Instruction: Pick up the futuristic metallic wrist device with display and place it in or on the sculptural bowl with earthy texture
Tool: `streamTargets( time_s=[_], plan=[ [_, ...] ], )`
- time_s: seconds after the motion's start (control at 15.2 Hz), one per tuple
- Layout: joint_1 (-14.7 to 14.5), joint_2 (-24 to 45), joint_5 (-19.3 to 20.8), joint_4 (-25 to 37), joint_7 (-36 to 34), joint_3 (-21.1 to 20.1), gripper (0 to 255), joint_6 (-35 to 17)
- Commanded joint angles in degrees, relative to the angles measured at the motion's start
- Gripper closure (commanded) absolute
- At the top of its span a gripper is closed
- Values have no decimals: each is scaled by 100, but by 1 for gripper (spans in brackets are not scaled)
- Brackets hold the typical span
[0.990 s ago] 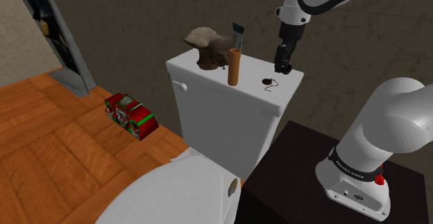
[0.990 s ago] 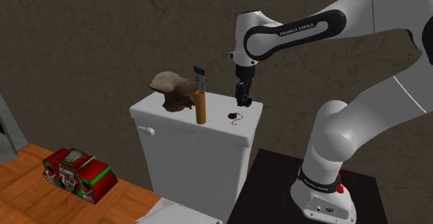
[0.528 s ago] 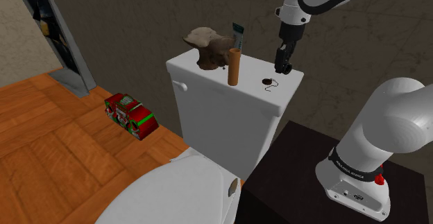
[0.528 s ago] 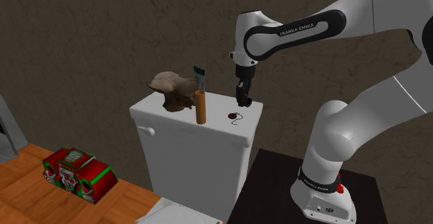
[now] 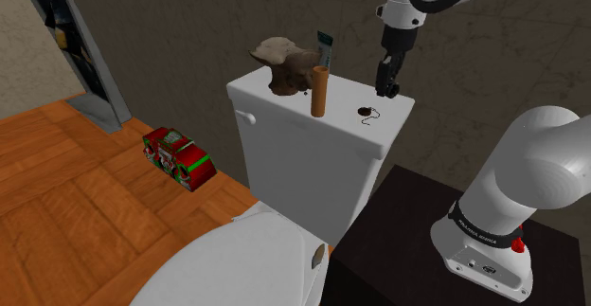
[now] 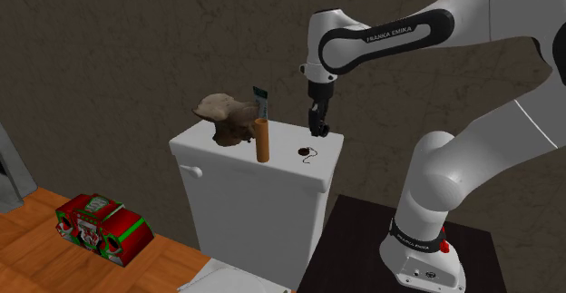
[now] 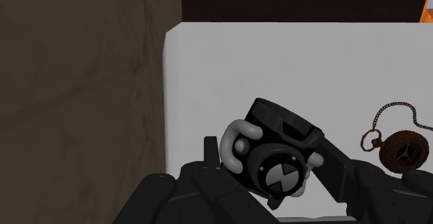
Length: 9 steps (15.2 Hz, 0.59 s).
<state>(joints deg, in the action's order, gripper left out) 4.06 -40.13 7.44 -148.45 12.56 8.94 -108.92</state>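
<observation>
The wrist device (image 7: 277, 161) is black with pale grey straps and a round display. My gripper (image 7: 270, 150) is shut on it, one finger on each side, just above the white toilet tank lid (image 5: 343, 130). In the shoulder view the gripper (image 5: 388, 90) hangs over the lid's far right corner, and the second exterior view puts the gripper (image 6: 317, 130) at the same corner. The brown, rough sculptural bowl (image 5: 284, 63) (image 6: 227, 117) stands at the lid's other end, well apart from the gripper.
A small dark pocket watch with a chain (image 5: 365, 114) (image 7: 401, 148) lies close beside the gripper. Between it and the bowl stand a brown cylinder (image 5: 320, 91) and a blue-grey slab (image 5: 326, 43). A red-green box (image 5: 177, 157) lies on the wooden floor.
The fingers have shut on the wrist device. The hand has since risen slightly above the lid's corner.
</observation>
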Motion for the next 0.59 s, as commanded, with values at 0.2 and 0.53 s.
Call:
streamTargets(
  time_s=[0.2, 0.53],
  plan=[
    [-10, -56, -30, 340, 16, -33, 255, 397],
    [-23, -63, -62, 719, 30, -66, 255, 783]
  ],
)
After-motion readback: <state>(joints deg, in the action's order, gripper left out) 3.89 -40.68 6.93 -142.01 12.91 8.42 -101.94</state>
